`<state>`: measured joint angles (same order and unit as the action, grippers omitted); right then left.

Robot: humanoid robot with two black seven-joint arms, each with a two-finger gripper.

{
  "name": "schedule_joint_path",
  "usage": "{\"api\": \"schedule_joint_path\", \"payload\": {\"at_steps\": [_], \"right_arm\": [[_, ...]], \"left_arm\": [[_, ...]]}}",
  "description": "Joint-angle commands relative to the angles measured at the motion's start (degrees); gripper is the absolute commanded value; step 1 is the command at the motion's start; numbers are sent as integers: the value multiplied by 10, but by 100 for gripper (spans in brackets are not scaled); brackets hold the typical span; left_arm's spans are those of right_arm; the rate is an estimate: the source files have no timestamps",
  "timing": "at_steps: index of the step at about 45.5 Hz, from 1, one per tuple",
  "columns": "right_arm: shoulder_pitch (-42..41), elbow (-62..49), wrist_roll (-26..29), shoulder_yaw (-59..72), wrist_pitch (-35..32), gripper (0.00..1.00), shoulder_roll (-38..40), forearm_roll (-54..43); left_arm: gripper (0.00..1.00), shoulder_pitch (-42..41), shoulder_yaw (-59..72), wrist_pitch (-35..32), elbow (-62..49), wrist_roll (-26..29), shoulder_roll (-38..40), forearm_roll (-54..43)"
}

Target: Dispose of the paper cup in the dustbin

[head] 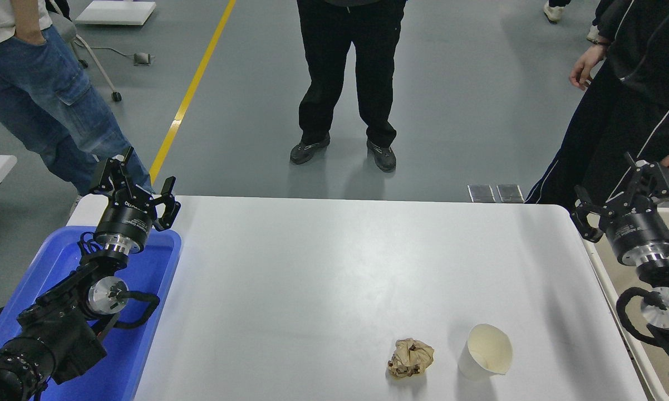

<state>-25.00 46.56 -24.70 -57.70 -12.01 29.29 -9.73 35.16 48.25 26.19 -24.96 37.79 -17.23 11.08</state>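
Observation:
The paper cup is white with a cream inside and lies tilted on the white table near the front right. The dustbin is beige with a pale rim and shows at the table's right edge, partly behind my right arm. My right gripper is open and empty, raised over the table's far right corner, well behind the cup. My left gripper is open and empty, parked over the far left corner above the blue tray.
A crumpled brown paper ball lies just left of the cup. A blue plastic tray sits at the left edge under my left arm. Several people stand beyond the far edge, one close to the right corner.

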Motion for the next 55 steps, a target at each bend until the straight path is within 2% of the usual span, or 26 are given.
{"api": "schedule_joint_path", "payload": {"at_steps": [1, 14, 20, 29, 38, 46, 55], "right_arm": [[-5, -11, 0, 0, -6, 99, -3, 1], [-7, -19, 2, 3, 1, 99, -3, -2], [-22, -22, 4, 60, 7, 99, 22, -4], [-130, -36, 4, 311, 8, 99, 122, -30], [-263, -44, 2, 527, 4, 99, 164, -45], [-361, -37, 1, 639, 3, 99, 177, -158], [-429, -24, 0, 679, -13, 99, 198, -319]], "left_arm": [[100, 0, 0, 0, 0, 0, 0, 0], [100, 0, 0, 0, 0, 0, 0, 0], [100, 0, 0, 0, 0, 0, 0, 0], [100, 0, 0, 0, 0, 0, 0, 0], [100, 0, 0, 0, 0, 0, 0, 0], [100, 0, 0, 0, 0, 0, 0, 0], [100, 0, 0, 0, 0, 0, 0, 0]]}}
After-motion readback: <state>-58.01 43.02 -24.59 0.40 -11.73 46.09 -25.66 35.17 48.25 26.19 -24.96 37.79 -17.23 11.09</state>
